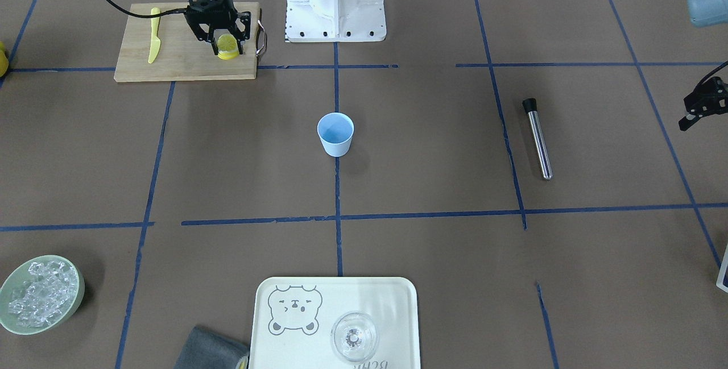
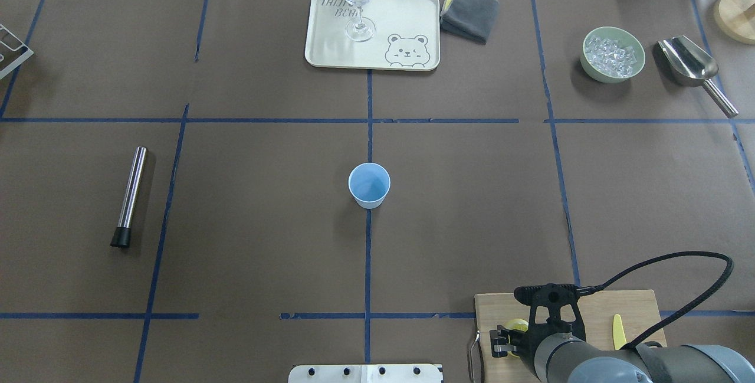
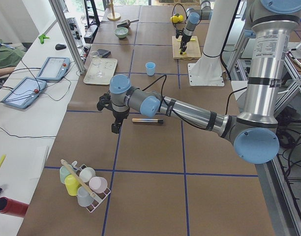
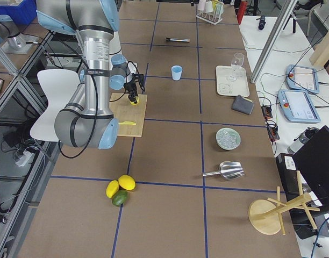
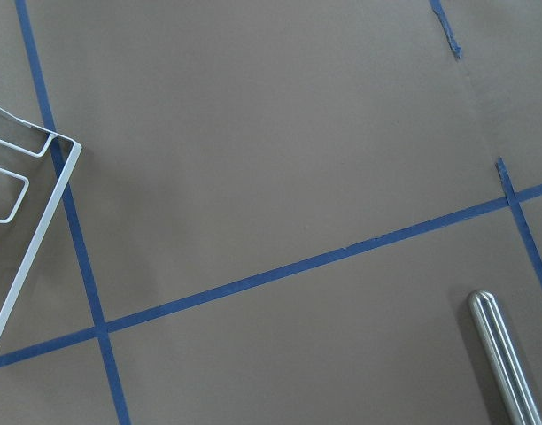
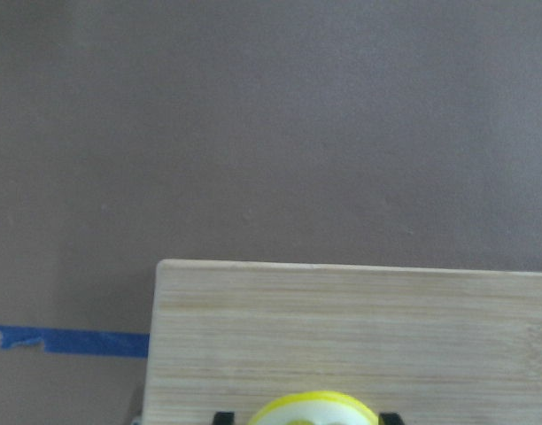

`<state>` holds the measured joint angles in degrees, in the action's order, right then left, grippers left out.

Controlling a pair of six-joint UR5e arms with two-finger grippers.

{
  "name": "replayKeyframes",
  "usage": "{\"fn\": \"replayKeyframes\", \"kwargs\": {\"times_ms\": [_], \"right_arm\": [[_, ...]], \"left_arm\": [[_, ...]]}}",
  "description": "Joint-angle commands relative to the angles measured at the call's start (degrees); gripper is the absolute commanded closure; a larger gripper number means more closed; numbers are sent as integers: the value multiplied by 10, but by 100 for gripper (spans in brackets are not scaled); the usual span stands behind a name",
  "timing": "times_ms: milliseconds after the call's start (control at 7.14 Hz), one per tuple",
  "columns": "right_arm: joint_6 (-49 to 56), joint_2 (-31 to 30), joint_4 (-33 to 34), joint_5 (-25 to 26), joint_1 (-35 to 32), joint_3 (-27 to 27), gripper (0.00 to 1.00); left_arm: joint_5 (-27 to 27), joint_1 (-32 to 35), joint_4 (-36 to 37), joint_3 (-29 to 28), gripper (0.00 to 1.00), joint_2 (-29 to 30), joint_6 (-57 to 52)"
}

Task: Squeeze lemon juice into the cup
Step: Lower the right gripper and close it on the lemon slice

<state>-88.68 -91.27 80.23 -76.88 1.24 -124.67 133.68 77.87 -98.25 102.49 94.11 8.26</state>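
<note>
While its two fingers stood on either side of the lemon (image 1: 227, 44), the right claw (image 1: 230, 50) was still closing on that slice, which was on edge with the pale face turned away from the robot, low over the corner of the wooden cutting board (image 1: 176, 59) nearest the robot's base. In the right wrist view only the slice's top rim showed, between the two dark fingertips. A yellow knife (image 1: 154, 36) lay flat on the same board, apart from the claw. The cup (image 1: 335, 134) stood upright on the middle of the tabletop (image 1: 432, 147), well apart from the board, with nothing seen in it. Farther off, on the robot's left, a metal rod with a black end (image 1: 538, 140) lay on the brown paper, and the left claw (image 3: 115, 129) hung near it; whether that one was released or clenched could not be told. At the far edge stood a clear glass (image 1: 354, 336) on a cream tray (image 1: 398, 301), with a pale-green bowl of ice (image 1: 79, 286) off to the robot's right.
</note>
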Motion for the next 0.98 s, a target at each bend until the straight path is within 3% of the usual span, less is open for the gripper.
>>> {"fn": "replayKeyframes", "kwargs": {"times_ms": [0,840], "right_arm": [[0,0,0,-1,-1,-1,56],[0,-15,2,-3,-21,-39,57]], "left_arm": [[0,0,0,0,0,0,0],[1,0,0,6,0,-1,2]]}}
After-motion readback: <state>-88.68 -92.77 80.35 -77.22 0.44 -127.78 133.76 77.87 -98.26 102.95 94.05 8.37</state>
